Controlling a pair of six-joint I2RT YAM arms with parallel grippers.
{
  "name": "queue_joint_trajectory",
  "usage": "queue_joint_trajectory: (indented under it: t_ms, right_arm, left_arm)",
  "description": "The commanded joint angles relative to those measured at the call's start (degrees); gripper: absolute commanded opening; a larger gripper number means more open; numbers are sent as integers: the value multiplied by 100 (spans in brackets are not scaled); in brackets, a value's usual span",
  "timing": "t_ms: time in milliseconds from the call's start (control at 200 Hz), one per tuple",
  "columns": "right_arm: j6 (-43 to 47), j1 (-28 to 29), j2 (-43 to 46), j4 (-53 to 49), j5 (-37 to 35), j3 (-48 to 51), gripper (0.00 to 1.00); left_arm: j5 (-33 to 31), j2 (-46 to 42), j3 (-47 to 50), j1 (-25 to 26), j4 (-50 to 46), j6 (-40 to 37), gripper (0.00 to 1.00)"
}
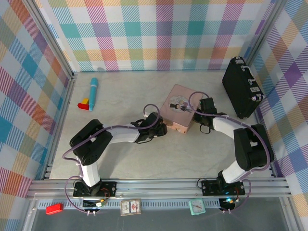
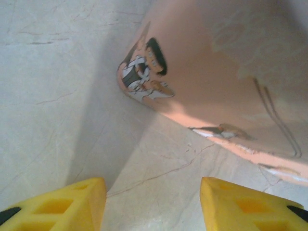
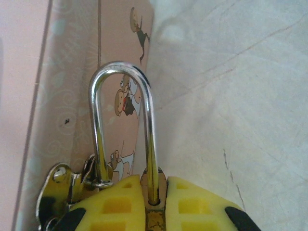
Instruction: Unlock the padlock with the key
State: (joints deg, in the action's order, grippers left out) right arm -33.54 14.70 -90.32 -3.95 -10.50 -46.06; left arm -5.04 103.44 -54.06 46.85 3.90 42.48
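Step in hand: we judge it to be bracing the lock; unlocking is already done.
Padlock [image 3: 150, 144]: one, its shackle threaded through the hasp [image 3: 60, 185] on the pink tin [image 1: 179, 107].
Right gripper [image 3: 155, 187]: one, its yellow fingers clamped on the padlock's brass body.
Left gripper [image 2: 153, 188]: one, fingers apart with nothing between them, facing the tin's near side.
Key: we cannot tell where it lies.
Next move: we think the open shackle must come out of the hasp.
Bystanders: one black case [image 1: 243, 86], one blue pen [image 1: 93, 93].
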Motion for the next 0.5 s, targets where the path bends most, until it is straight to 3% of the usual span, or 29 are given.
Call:
queue_joint_trajectory:
  t_ms: [0, 150, 495]
  right_arm:
    - [-142, 35, -31, 549, 446, 96, 6]
    - [-10, 50, 88, 587, 1040, 313, 7]
    - [134, 50, 209, 538, 1466, 953, 12]
  left_arm:
    - [39, -528, 434, 25, 391, 79, 56]
    - [12, -833, 335, 26, 333, 32, 58]
    - [-549, -467, -916, -46, -1003, -501, 62]
